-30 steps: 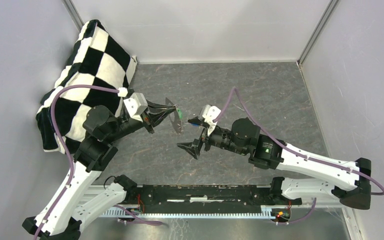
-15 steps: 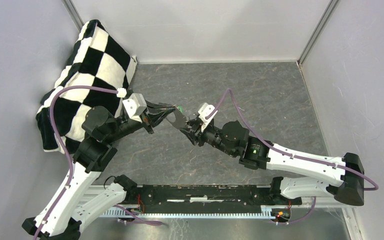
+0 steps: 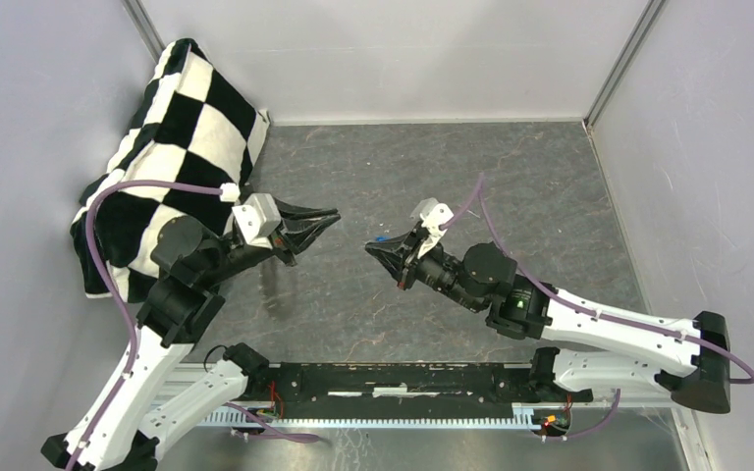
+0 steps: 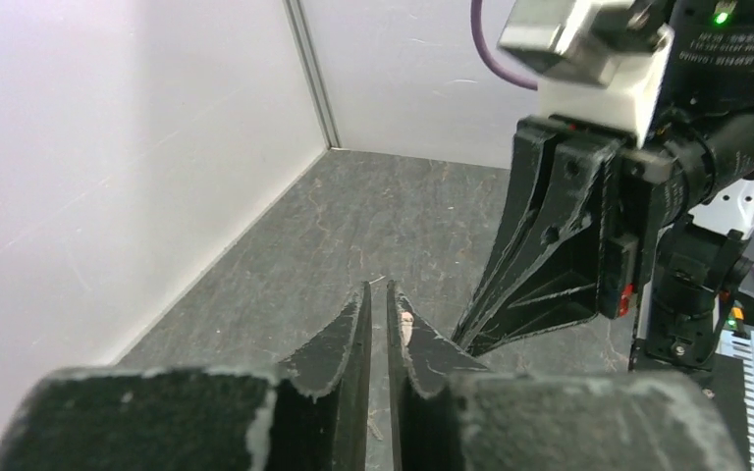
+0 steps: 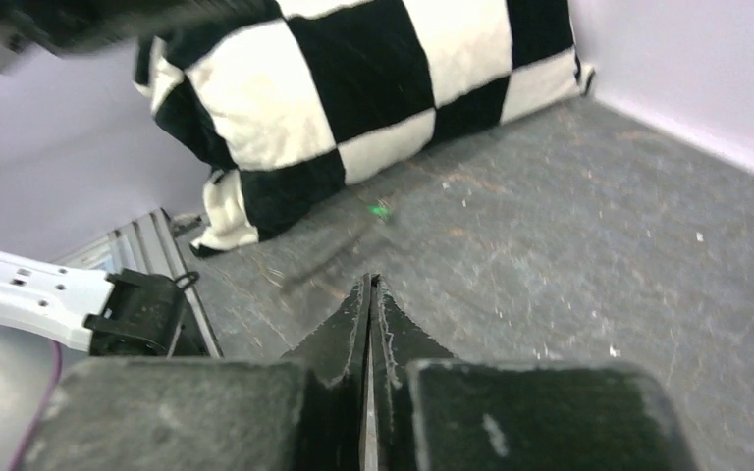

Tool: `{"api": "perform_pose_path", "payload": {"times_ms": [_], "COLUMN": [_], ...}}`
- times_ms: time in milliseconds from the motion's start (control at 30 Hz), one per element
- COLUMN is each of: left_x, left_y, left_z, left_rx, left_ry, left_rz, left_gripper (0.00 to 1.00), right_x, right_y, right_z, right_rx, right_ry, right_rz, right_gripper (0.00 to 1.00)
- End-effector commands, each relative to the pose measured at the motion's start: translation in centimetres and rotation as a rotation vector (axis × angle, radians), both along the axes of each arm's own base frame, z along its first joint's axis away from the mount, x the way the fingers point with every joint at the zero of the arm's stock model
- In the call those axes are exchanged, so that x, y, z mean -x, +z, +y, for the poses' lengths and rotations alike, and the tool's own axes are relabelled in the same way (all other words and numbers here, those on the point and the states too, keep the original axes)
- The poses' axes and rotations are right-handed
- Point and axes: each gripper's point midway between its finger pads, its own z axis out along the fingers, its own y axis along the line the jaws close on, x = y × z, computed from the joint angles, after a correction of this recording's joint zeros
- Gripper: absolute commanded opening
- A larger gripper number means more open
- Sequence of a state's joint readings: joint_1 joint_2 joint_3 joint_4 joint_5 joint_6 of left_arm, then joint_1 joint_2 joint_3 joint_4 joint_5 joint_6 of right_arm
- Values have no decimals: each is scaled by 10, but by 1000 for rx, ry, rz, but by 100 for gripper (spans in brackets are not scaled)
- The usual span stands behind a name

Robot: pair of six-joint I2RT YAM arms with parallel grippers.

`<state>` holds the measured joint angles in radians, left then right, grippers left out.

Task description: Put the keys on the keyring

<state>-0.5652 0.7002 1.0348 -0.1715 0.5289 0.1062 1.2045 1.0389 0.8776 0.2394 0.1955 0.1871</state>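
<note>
The keyring (image 3: 273, 283) shows only as a blurred grey smear over the table, below my left gripper (image 3: 330, 215). In the right wrist view the keyring (image 5: 326, 257) is a dark streak with the green key (image 5: 380, 209) at its far end. The left gripper (image 4: 378, 288) has a slim gap between its jaws, and nothing is in it. A blue speck, the blue key (image 3: 380, 237), sits just beside the tips of my right gripper (image 3: 371, 249). The right gripper (image 5: 372, 281) is shut, and I see nothing held in it. The two grippers point at each other, a short way apart.
A black-and-white checked cushion (image 3: 172, 128) leans in the back left corner. White walls close the table (image 3: 511, 186) at the left, back and right. The arm bases and a black rail (image 3: 403, 378) line the near edge.
The keyring with the green key was in my left gripper and has dropped away from it. The right gripper came in open to the ring, shut, and pulled back right.
</note>
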Motion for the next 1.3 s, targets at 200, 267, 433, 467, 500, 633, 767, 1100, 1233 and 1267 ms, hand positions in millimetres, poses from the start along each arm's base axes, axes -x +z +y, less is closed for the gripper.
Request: {"api": "perform_pose_path", "payload": {"times_ms": [200, 267, 433, 467, 500, 633, 767, 1100, 1233, 1267], "left_x": [-43, -50, -63, -73, -85, -125, -87, -44, -39, -40], "left_y": [-89, -135, -207, -200, -186, -138, -203, -346, -367, -372], "left_z": [27, 41, 92, 100, 107, 134, 157, 264, 268, 269], "left_rx": [-366, -587, -935, -905, -842, -663, -1061, -1735, -1783, -1797], "left_ry": [203, 212, 240, 290, 343, 505, 212, 69, 18, 19], "left_rz": [34, 49, 93, 103, 104, 138, 334, 370, 356, 343], "left_gripper": [49, 51, 51, 51, 51, 57, 56, 53, 52, 52], "right_x": [-19, -19, -10, -7, -6, -13, -16, -3, -5, -5], "right_y": [-111, -122, -138, -140, -141, -159, -177, -165, -154, -152], "right_z": [-6, -9, -9, -2, 9, 73, 118, 33, 0, -9], "right_rx": [268, 285, 227, 215, 217, 316, 363, 153, 82, 58], "right_ry": [-121, -130, -90, -55, -25, 107, 190, 49, -24, -41], "right_rz": [94, 110, 123, 114, 91, 1, 27, 36, 30, 33], "right_gripper": [34, 36, 47, 51, 53, 54, 50, 53, 54, 55]}}
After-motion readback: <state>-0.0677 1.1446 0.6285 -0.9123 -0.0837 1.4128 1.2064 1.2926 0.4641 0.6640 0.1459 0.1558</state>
